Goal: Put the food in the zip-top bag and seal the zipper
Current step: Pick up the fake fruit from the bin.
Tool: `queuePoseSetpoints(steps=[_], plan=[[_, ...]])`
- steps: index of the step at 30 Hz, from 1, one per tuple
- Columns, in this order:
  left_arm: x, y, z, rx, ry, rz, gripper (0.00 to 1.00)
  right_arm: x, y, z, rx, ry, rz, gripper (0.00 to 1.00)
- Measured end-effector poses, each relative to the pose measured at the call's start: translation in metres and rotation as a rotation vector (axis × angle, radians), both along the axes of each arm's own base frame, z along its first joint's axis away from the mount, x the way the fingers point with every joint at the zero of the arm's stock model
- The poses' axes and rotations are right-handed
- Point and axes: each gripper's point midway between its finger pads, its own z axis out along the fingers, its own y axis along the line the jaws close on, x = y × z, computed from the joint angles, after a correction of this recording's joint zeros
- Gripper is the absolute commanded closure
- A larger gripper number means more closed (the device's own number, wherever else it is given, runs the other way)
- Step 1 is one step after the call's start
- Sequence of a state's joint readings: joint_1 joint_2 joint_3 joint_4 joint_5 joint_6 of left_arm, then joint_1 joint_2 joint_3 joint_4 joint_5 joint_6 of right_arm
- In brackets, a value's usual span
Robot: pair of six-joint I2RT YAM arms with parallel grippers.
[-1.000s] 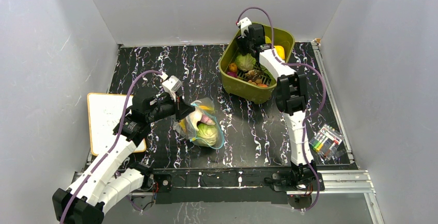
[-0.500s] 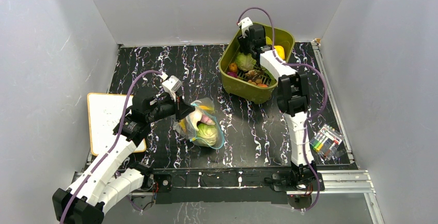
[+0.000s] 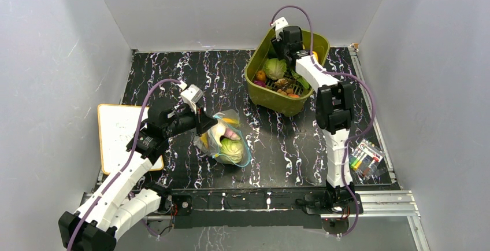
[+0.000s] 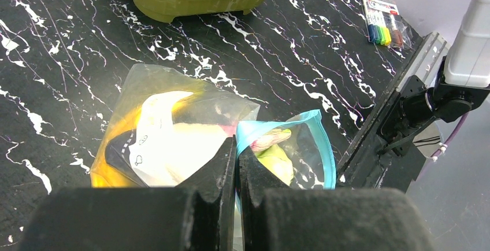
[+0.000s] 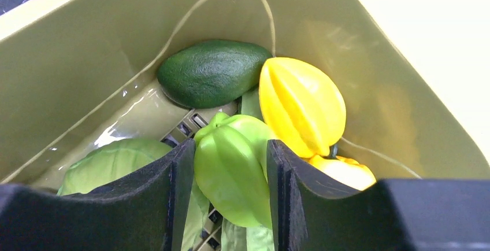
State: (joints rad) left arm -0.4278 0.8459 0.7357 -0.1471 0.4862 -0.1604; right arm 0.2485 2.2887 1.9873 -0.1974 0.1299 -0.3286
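Two grasps: left fingers (image 4: 215, 176) on stuffed zip-top bag (image 4: 173, 126), right fingers (image 5: 167, 196) on green fruit (image 5: 231, 170) in tub (image 5: 86, 60).

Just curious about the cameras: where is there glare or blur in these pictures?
Right wrist: bright glints on the tub's floor, top right corner washed out. Left wrist: sheen on the bag, near pincer fingers soft. Top: evenly lit, sharp.

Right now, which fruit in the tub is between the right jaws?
The light green ridged fruit, flanked by both jaws; the yellow ridged fruit sits beside it, the dark green avocado behind.
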Motion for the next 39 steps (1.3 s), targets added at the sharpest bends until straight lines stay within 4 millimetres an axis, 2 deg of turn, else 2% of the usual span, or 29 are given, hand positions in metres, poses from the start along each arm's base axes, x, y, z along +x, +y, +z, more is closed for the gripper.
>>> queuePoseSetpoints(steps=[7,10,18,23,27,34,39], plan=[[0.000,0.002,-0.001,0.004,-0.001,0.009,1.00,-0.025,-0.007,0.018,0.034,0.009,-0.027,0.65],[0.000,0.003,-0.002,0.007,0.001,0.014,1.00,-0.042,-0.010,0.026,0.055,0.016,-0.038,0.65],[0.000,0.005,-0.006,0.012,0.009,0.026,1.00,-0.083,-0.017,0.064,0.125,-0.022,-0.057,0.66],[0.000,0.005,-0.006,0.009,0.015,0.033,1.00,-0.116,-0.018,0.076,0.194,-0.021,-0.060,0.67],[0.000,0.005,-0.007,0.001,0.031,0.046,1.00,-0.145,-0.015,0.090,0.271,-0.024,-0.045,0.67],[0.004,0.002,-0.012,-0.018,0.132,0.089,1.00,-0.191,-0.003,0.130,0.410,-0.065,0.034,0.67],[0.009,0.001,-0.006,-0.046,0.194,0.138,1.00,-0.226,0.010,0.154,0.513,-0.078,0.115,0.67]])
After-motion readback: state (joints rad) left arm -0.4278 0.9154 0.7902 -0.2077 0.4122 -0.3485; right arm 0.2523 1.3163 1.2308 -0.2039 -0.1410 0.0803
